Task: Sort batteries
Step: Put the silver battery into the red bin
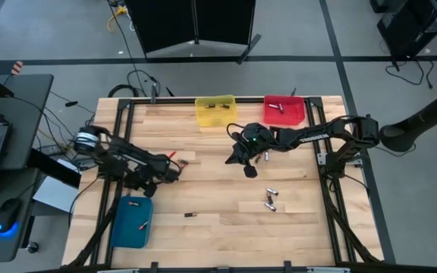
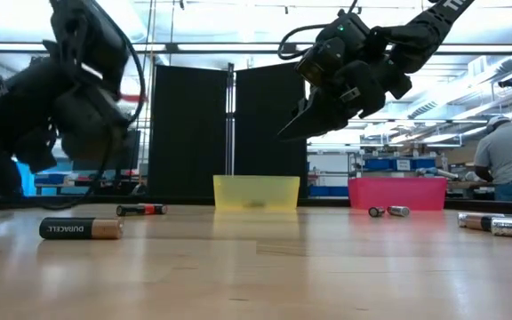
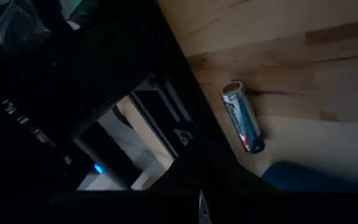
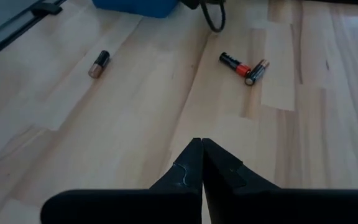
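Observation:
Batteries lie scattered on the wooden table. Three silvery cells (image 1: 271,199) sit right of centre, a black one (image 1: 190,215) near the front, and a red-marked pair (image 1: 179,159) by the left arm. My right gripper (image 1: 241,158) is shut and empty, held high above the table's middle (image 2: 288,133), fingers slanting down (image 4: 201,149). Ahead of it lie a copper-ended cell (image 4: 98,63) and a black-red pair (image 4: 244,67). My left gripper (image 1: 170,176) hovers low at the left, shut (image 3: 201,202). A silvery-blue cell (image 3: 241,117) lies on the wood beyond it.
A yellow bin (image 1: 215,111) and a red bin (image 1: 285,111) stand at the far edge, each holding two cells. A blue bin (image 1: 131,221) sits at the near left corner. A laptop and mouse are off the table's left. A person (image 2: 509,160) stands in the room behind.

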